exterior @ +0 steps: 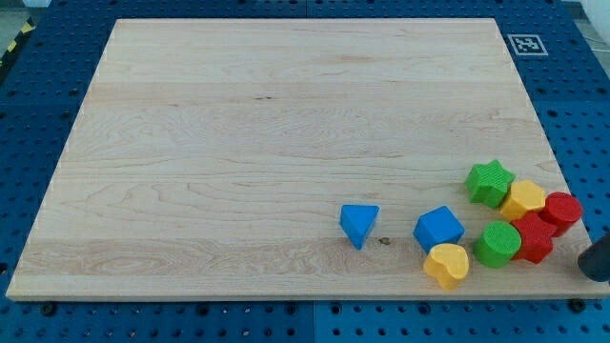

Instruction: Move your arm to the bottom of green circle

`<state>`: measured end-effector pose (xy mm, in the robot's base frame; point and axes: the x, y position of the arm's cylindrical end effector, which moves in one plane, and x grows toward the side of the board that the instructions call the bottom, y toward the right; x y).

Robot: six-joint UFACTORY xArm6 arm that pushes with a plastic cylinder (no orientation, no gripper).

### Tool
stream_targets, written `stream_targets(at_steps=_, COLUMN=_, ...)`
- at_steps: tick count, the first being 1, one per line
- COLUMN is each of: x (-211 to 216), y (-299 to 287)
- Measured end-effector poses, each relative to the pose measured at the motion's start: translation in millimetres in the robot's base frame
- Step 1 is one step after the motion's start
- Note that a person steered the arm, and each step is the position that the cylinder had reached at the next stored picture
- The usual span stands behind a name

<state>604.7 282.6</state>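
Observation:
The green circle (498, 244) lies near the board's bottom right, touching a red star-like block (534, 238) on its right. A dark shape at the view's right edge is my rod; my tip (593, 272) sits just inside the board's right edge, to the right of and slightly lower than the green circle, with the red block between them. The tip touches no block.
Around the green circle lie a green star (489, 183), a yellow hexagon (524, 200), a red round block (560, 211), a blue cube (438, 229) and a yellow heart (447, 265). A blue triangle (358, 224) lies further left. The wooden board (238, 143) rests on a blue pegboard.

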Motion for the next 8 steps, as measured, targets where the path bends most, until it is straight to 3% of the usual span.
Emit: stream_targets(at_steps=8, x=13.4, y=-63.7)
